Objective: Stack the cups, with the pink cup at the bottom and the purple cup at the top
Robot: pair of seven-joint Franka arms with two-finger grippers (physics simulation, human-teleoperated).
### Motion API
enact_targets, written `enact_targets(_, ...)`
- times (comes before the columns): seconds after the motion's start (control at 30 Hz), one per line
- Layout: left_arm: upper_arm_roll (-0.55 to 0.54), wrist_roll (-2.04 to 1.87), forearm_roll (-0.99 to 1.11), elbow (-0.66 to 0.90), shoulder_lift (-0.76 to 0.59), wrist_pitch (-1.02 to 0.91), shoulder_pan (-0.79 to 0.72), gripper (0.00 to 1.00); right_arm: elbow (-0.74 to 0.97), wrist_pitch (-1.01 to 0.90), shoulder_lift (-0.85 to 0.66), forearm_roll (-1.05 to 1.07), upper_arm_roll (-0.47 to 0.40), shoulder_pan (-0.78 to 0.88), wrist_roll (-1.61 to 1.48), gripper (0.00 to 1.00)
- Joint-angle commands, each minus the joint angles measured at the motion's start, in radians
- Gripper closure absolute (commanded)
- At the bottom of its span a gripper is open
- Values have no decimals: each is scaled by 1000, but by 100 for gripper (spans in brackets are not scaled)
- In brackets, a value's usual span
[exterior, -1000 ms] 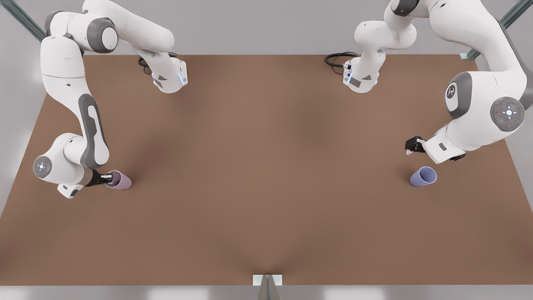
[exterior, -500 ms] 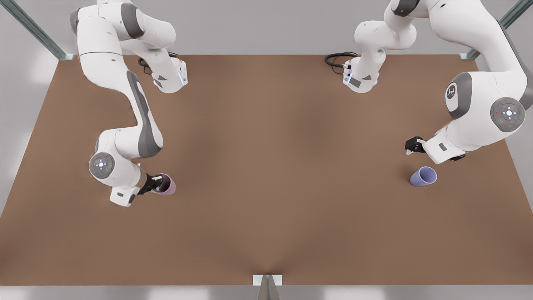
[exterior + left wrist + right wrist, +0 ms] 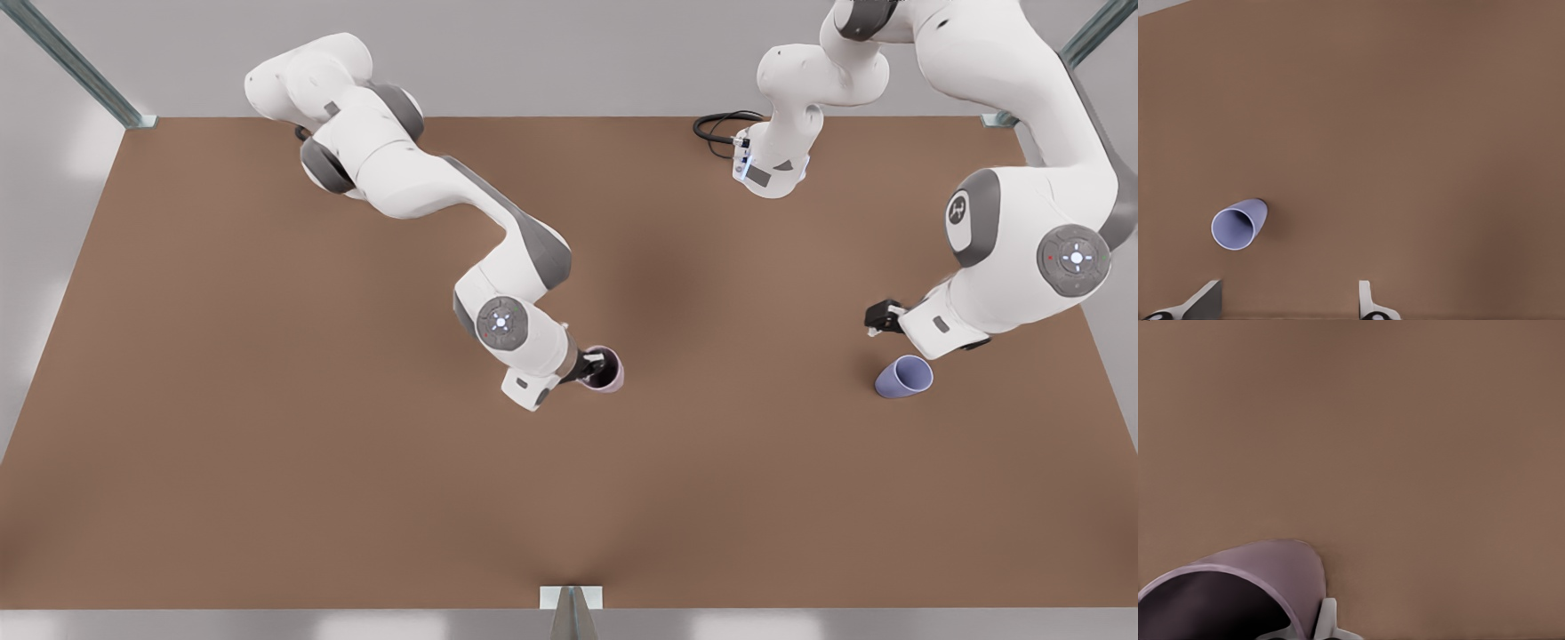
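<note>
The pink cup is near the table's middle in the front view, its dark inside facing up. My right gripper is shut on its rim; in the right wrist view the pink cup sits close up with one finger against its wall. The purple cup rests on the table at the front view's right. My left gripper hangs open just behind it, apart from it. In the left wrist view the purple cup lies beyond my widely spread left gripper.
The brown table spreads wide around both cups. Black cables lie by the arm base at the back. A metal bracket sits at the middle of the front edge.
My right arm has carried the pink cup from the front view's left edge to the table's middle. The left arm has barely shifted; the purple cup has stayed put.
</note>
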Motion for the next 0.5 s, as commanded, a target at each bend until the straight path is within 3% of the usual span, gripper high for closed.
enact_targets(0.0, 16, -39, 11, -11, 12, 16, 9, 0, 3, 88, 32, -5, -6, 7, 789, 79)
enact_targets(0.07, 48, -27, 5, -12, 35, 34, 33, 0, 1, 84, 63, -16, -37, 11, 789, 79)
enact_targets(0.23, 95, -21, -26, -328, -8, 427, 112, 0, -4, 88, 111, -37, -68, 51, 789, 79)
enact_targets(0.47, 95, 45, -105, -379, 109, 625, 254, 0, -5, 128, 146, -37, -81, 73, 787, 79)
